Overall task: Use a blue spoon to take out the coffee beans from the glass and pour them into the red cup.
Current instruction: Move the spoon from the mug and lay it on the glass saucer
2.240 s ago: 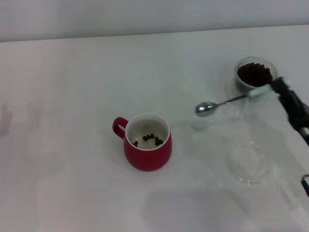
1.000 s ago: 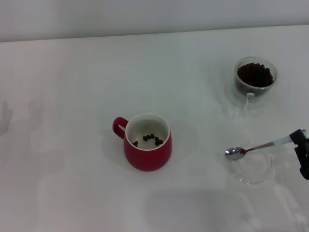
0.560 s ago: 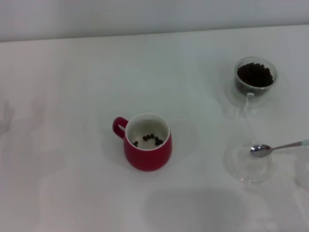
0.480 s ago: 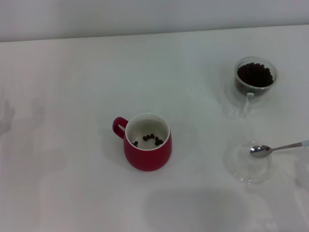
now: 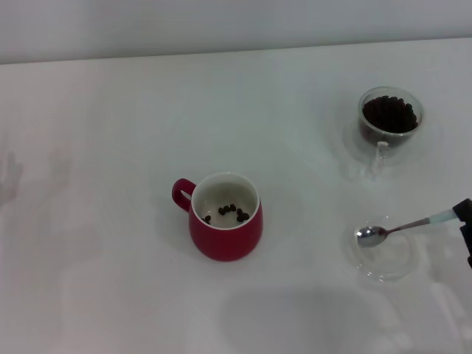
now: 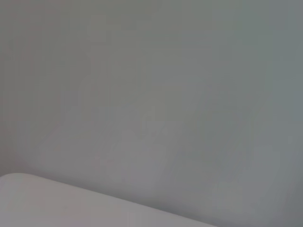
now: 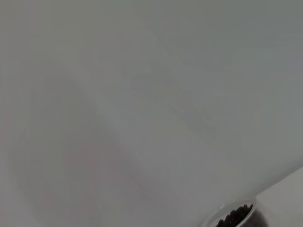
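head: R gripper (image 5: 464,221) at right edge, clamped on spoon (image 5: 402,228) handle tip; bowl over saucer (image 5: 383,254), looked empty; cup (image 5: 225,216) mid-table w/ few beans (image 5: 228,212); glass (image 5: 389,118) far right | spoon prob light, stiff, slick: hold by handle end, level | L wrist: blank, L gripper unseen | R wrist: glass (image 7: 232,218) rim only
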`<state>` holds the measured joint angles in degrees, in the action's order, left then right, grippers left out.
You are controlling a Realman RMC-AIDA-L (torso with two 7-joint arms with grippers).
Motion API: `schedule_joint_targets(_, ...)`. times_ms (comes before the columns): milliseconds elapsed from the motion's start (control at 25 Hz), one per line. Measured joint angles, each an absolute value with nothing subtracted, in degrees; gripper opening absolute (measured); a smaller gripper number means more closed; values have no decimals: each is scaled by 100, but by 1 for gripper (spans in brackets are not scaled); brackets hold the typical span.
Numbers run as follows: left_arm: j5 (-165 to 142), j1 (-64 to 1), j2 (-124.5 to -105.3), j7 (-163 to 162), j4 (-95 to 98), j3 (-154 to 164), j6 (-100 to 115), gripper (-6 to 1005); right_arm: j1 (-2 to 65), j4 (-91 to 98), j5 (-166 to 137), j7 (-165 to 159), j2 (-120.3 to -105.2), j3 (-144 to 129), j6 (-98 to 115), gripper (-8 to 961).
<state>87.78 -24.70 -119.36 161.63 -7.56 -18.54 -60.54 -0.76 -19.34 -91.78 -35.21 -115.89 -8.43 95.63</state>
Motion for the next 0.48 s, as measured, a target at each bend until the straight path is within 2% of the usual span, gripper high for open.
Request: schedule_joint_targets(480, 8781, -2478, -11936, 16163, -765, -1854, -6073, 880, 4, -1924, -9178, -3543, -11566, -864, 9341, 145)
